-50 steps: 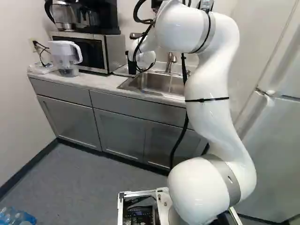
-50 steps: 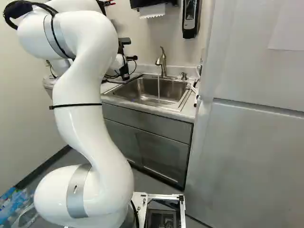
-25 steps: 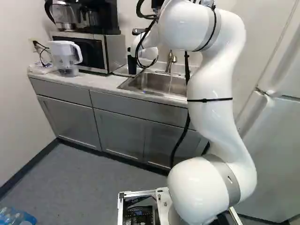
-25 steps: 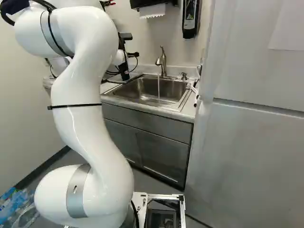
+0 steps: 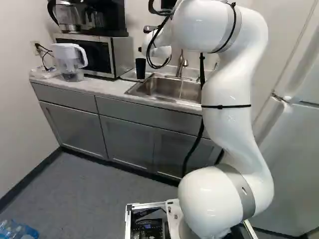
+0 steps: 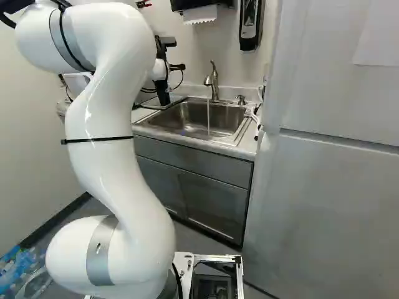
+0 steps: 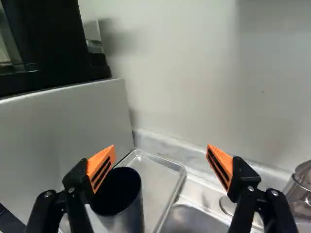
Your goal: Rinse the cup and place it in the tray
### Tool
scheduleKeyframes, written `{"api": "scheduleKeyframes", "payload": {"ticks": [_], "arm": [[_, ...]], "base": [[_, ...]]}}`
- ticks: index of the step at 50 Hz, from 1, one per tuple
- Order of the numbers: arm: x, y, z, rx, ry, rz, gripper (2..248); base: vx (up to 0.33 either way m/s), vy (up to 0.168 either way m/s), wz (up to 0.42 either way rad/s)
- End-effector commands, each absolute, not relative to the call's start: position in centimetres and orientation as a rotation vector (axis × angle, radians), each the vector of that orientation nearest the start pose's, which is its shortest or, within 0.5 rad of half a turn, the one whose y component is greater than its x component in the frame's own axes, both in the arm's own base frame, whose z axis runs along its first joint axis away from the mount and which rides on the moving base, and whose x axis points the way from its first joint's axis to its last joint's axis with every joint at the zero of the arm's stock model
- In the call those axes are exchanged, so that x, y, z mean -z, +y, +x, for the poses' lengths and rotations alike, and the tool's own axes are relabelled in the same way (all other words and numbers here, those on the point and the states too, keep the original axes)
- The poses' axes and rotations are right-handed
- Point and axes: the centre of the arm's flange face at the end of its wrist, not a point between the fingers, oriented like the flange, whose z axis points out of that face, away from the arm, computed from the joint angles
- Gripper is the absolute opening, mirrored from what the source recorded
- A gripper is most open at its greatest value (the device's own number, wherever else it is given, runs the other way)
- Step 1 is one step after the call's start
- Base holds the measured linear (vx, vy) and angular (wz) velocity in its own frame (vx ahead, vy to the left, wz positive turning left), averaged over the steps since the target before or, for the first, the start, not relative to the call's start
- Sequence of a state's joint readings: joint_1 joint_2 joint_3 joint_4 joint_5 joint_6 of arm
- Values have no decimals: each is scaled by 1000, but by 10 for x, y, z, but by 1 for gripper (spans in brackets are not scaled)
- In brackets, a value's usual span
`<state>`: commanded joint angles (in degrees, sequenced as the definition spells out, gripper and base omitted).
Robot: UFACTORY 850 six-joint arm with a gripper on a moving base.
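In the right base view my gripper is above the counter left of the sink, its fingertips hard to make out. The wrist view has the gripper open, its orange pads wide apart with nothing between them. A dark cup stands upright on the metal tray, below and beside one finger. The left base view places the black cup between microwave and sink. Water runs from the faucet into the sink; no cup is under it.
The microwave rises close beside the tray, with a coffee maker on top. A water pitcher stands farther left on the counter. The fridge is right of the sink, and a soap dispenser hangs above.
My arm has shifted up and to the right in the left base view, drawing the gripper off from the cup. The cup stays put on the tray. The base has not moved.
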<state>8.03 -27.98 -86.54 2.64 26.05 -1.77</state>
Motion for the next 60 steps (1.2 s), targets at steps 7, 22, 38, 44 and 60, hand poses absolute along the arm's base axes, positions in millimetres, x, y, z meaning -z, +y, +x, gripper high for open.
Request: {"api": "scheduleKeyframes", "payload": {"ticks": [7, 22, 38, 44, 60], "arm": [[-612, 91, 707, 2052, -115, -2270, 247], [-626, 74, 705, 2046, -92, -2295, 247], [-640, 56, 703, 2040, -65, -2322, 247], [-646, 50, 703, 2043, -54, -2327, 247], [-664, 31, 701, 2076, -24, -2320, 247]], "base": [[0, 0, 0], [0, 0, 0], [0, 0, 0], [0, 0, 0], [0, 0, 0]]}}
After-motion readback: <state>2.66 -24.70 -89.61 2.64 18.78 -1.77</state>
